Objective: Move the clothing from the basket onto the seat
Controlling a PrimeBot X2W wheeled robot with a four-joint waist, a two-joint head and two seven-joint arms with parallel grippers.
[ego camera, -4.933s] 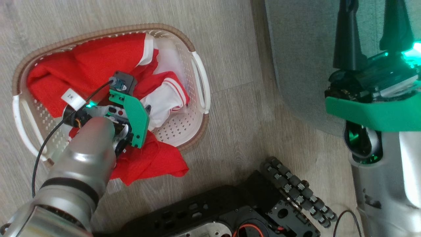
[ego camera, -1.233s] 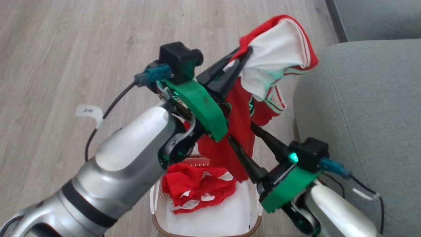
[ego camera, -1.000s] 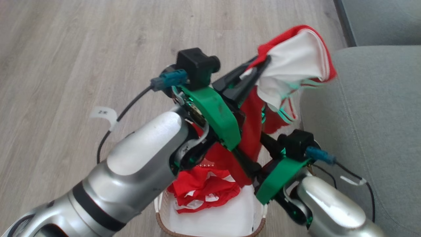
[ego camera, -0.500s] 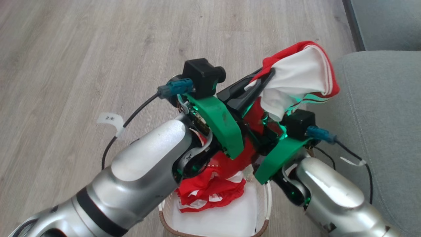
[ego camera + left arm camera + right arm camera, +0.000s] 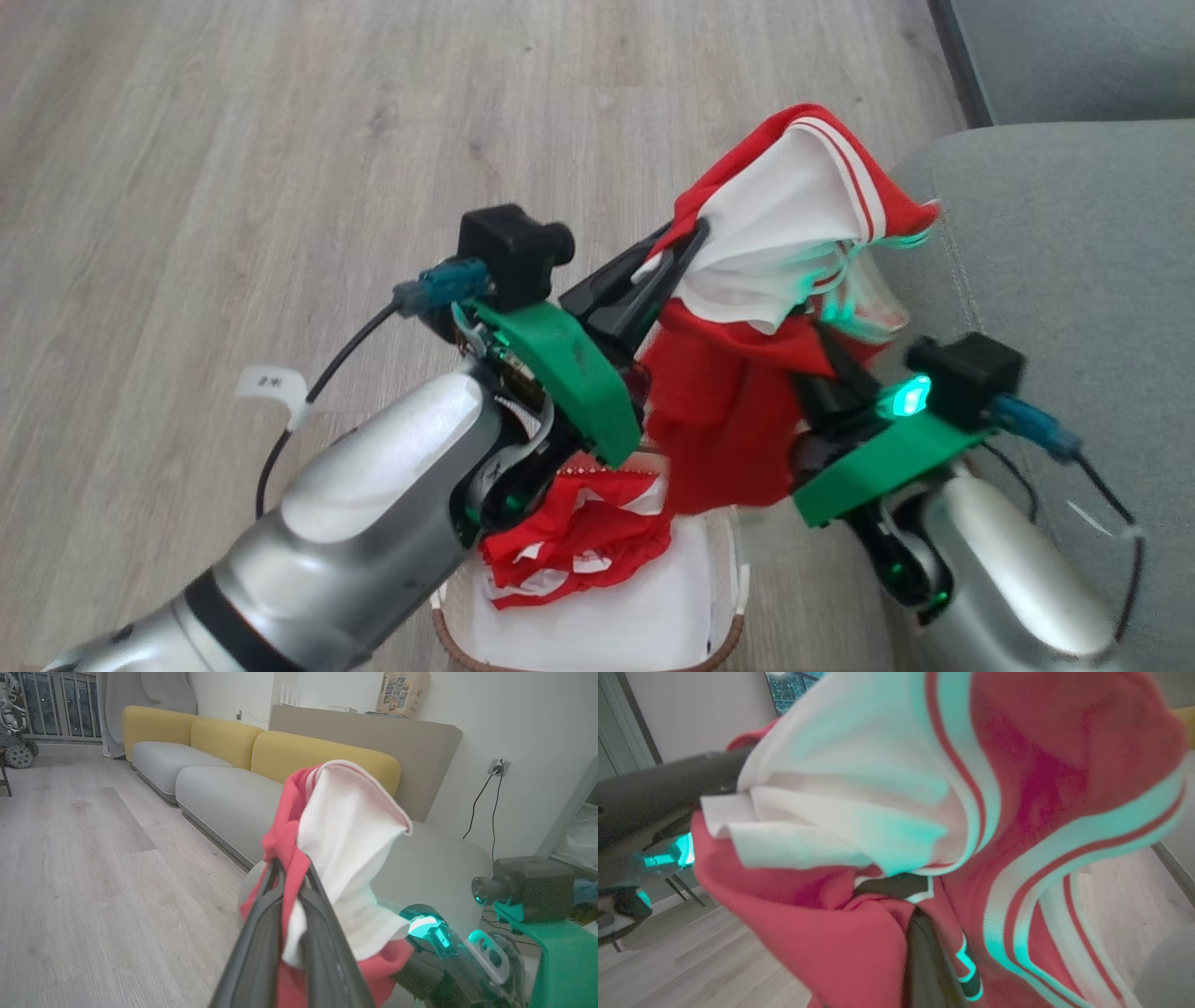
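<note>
Pale wood-look flooring (image 5: pixel 233 140) runs under both arms, with the grey-green seat (image 5: pixel 1055 243) along the right of the head view. We see the left gripper (image 5: pixel 689 245) clamped tight on a red garment (image 5: pixel 794 215) with a white panel and striped trim, held up in the air just beside the seat's edge, its red length hanging down toward the basket (image 5: pixel 738 597). The right gripper (image 5: pixel 834 362) pushes into the hanging fabric from below; we cannot tell whether its fingers are apart or together, since cloth partly covers them. A second red garment (image 5: pixel 579 541) lies crumpled in the basket on the white liner (image 5: pixel 635 625). From the left wrist we get the fingers meeting on the cloth and a long sofa (image 5: pixel 224 742) with yellow backs; the right wrist view gives one dark finger (image 5: pixel 924 956) under draped fabric.
</note>
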